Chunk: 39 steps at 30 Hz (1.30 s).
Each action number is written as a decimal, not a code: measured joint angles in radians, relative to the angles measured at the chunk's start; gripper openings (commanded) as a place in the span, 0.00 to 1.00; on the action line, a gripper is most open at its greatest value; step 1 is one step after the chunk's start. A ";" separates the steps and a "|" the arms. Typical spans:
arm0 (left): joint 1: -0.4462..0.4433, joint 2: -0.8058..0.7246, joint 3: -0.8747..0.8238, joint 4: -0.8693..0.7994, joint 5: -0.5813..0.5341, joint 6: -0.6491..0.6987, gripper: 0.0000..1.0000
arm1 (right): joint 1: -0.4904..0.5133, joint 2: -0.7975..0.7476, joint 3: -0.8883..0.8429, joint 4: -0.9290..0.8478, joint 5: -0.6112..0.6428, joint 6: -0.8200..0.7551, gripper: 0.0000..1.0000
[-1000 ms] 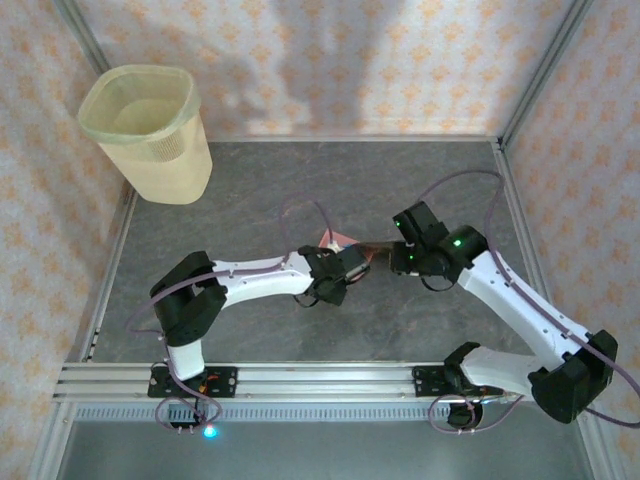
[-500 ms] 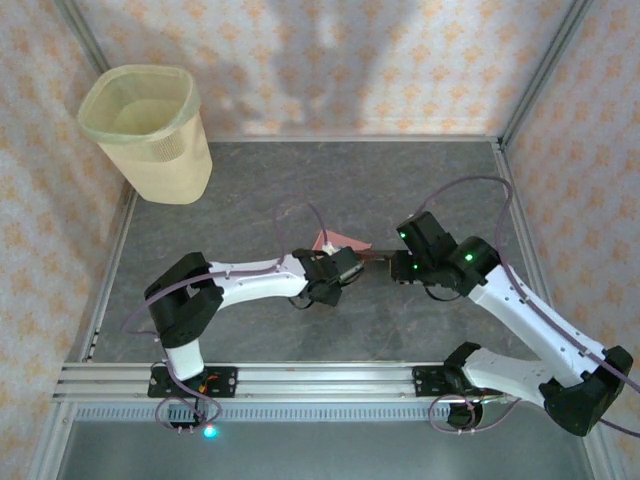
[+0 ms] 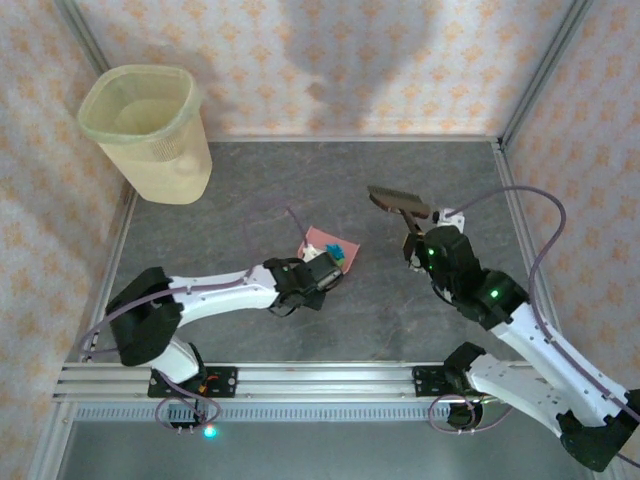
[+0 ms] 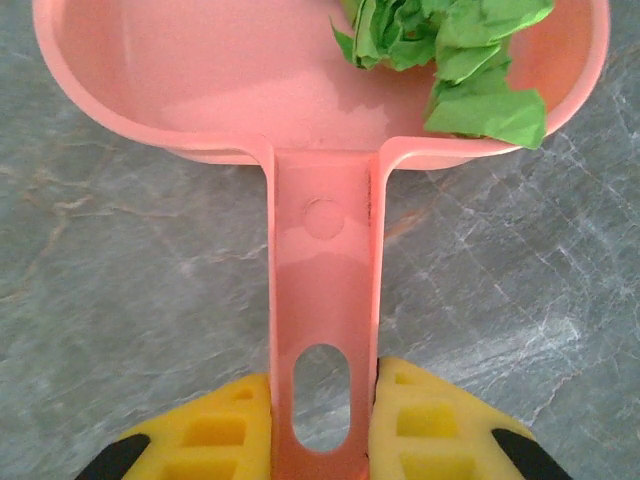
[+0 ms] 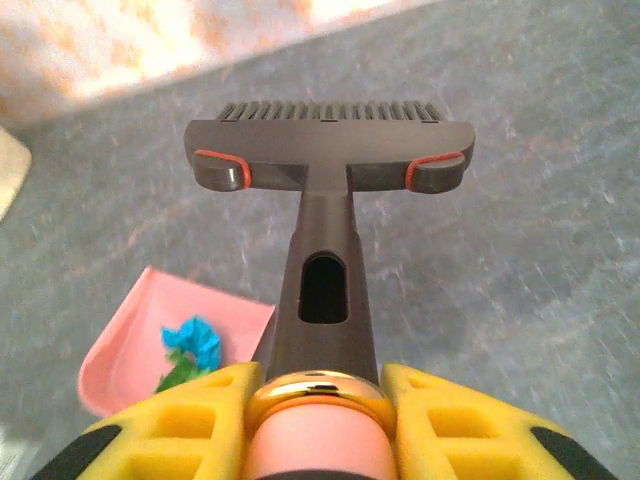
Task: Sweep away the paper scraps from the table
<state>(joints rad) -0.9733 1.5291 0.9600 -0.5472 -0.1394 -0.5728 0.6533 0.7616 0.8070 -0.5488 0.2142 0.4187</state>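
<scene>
Seen from the left wrist: yellow fingers (image 4: pixel 430 430) of the left gripper (image 4: pixel 325 405) pressed tight on either side of the handle of a pink dustpan (image 4: pixel 190 90). Green paper scraps (image 4: pixel 450 70) heaped at the right of its pan.

Seen from the right wrist: right gripper (image 5: pixel 320 385) clamped round the pale grip of a dark brush (image 5: pixel 330 150), bristles pointing away, grey table (image 5: pixel 520 250) behind it. Adds a colour that the left wrist misses: a teal-blue wad (image 5: pixel 195 340) lying in the dustpan beside a green one, low at the left.

Seen from above: both arms at once. Dustpan near the middle of the table, paper scraps inside it toward its right edge; resting on the stone or lifted, cannot tell. Brush well apart from it, to the right and farther back, head turned left.

Underneath, dark grey stone pattern, with aluminium rails (image 3: pixel 300 380) along the near edge and up both sides. Orange-patterned wallpaper (image 3: pixel 400 60) on the back and side walls. In the far left corner, a pale yellow-green bin (image 3: pixel 150 130), upright, well apart from the dustpan.
</scene>
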 measured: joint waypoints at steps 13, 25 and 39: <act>0.010 -0.373 -0.008 -0.137 -0.218 -0.056 0.00 | -0.015 0.214 -0.416 0.790 0.008 0.014 0.00; 0.190 -0.451 0.342 -0.489 -0.288 -0.063 0.00 | 0.051 0.541 -0.380 1.024 -0.212 -0.062 0.00; 0.679 -0.194 0.939 -0.755 -0.145 0.068 0.00 | 0.088 0.638 -0.319 1.078 -0.325 -0.092 0.00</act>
<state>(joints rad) -0.2947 1.3350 1.8988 -1.3018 -0.2844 -0.5053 0.7410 1.3998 0.4885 0.5297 -0.1108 0.3267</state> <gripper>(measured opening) 0.196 0.310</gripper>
